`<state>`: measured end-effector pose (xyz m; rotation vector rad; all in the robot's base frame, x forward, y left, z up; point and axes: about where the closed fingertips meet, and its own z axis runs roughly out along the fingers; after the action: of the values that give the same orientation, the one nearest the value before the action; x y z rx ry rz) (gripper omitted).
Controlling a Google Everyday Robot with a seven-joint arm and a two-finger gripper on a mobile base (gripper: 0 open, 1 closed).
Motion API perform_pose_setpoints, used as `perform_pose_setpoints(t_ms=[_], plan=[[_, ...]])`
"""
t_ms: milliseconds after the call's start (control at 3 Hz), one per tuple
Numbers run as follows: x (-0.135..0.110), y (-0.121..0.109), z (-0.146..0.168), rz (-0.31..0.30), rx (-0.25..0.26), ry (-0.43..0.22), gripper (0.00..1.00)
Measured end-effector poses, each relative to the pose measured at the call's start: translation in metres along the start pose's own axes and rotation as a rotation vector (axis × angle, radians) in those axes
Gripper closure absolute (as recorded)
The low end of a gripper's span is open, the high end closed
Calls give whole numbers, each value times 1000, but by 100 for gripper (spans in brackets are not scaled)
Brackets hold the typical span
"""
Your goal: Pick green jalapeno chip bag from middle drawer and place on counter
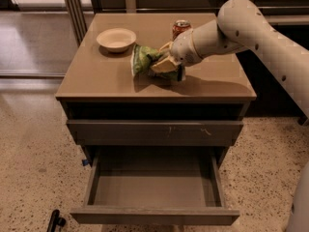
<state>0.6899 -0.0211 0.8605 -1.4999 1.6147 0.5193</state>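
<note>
The green jalapeno chip bag (143,60) is crumpled, held in my gripper (163,65) just above or touching the tan counter (101,79), near its middle. The gripper reaches in from the right on the white arm and is shut on the bag's right side. The middle drawer (155,187) is pulled wide open below and its gray inside is empty.
A cream bowl (116,38) sits on the counter's back left. An orange-red soda can (181,29) stands at the back, behind my arm. A shut gray drawer front with pale scuffs (154,132) is above the open drawer. Speckled floor surrounds the cabinet.
</note>
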Motion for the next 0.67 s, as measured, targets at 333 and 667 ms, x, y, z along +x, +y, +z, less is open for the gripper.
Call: perform_pose_setpoints(t_ms=[333,667], plan=[[7,2,9,5,-18,3,100],[7,2,9,5,-18,3,81]])
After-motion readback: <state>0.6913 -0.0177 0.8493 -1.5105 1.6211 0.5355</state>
